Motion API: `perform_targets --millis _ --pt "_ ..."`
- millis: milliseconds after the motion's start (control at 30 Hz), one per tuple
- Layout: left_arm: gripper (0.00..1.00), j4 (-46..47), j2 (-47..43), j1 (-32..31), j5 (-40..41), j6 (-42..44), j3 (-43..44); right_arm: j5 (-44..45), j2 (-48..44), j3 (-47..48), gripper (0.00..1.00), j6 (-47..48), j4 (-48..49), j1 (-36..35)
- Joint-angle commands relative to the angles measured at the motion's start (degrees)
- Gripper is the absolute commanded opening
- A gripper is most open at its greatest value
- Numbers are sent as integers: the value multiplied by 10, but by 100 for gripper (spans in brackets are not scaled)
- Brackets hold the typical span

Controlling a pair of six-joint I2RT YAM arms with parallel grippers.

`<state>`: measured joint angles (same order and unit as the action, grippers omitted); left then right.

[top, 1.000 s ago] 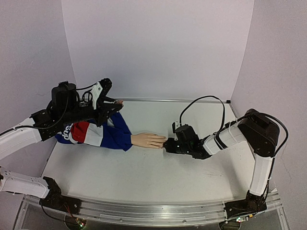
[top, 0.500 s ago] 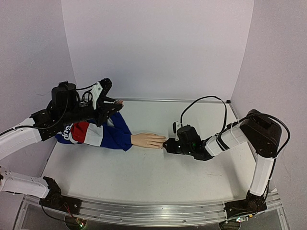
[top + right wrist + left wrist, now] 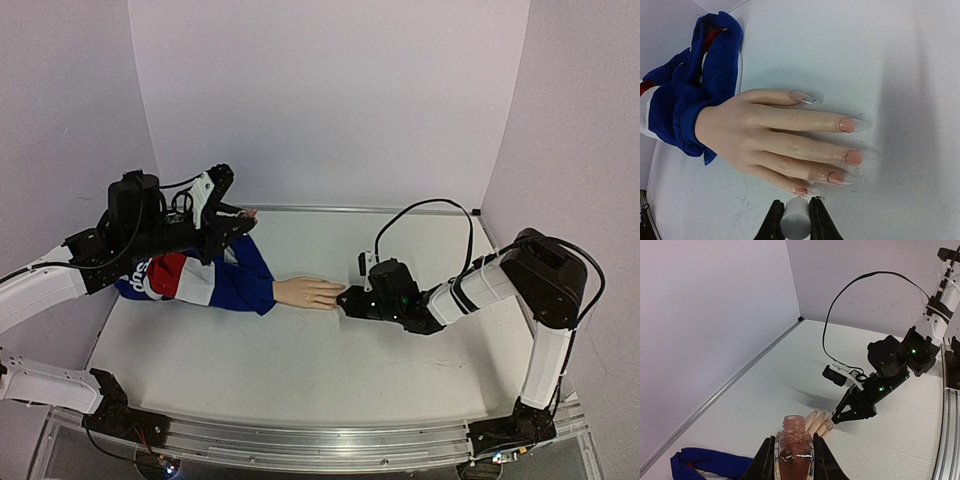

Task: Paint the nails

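Right gripper point(image 3: 795, 219) clenches the white cap point(image 3: 796, 228); nails point(image 3: 846, 124) lie just left, nearest it; left gripper point(image 3: 792, 460) grasps the bottle point(image 3: 794, 440).

Only one piece of lettering shows. From the top camera, white characters are printed on the blue part of the sleeve point(image 3: 143, 271), at the end farthest from the mannequin hand point(image 3: 308, 292). They look like two or three rounded letters. The left arm point(image 3: 140, 228) crosses just above them and covers part of the print, and what remains is too small to read with certainty. In both wrist views, nothing near the mannequin hand can be read.
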<state>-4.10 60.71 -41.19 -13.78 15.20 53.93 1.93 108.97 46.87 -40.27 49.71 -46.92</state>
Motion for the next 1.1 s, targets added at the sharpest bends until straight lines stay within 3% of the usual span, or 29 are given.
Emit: perform_targets --millis 0,1067 --pt "0 20 -8 1 -6 7 6 -1 1 24 0 8 20 0" --pt "0 19 -1 1 -8 8 7 10 14 31 0 3 -6 0"
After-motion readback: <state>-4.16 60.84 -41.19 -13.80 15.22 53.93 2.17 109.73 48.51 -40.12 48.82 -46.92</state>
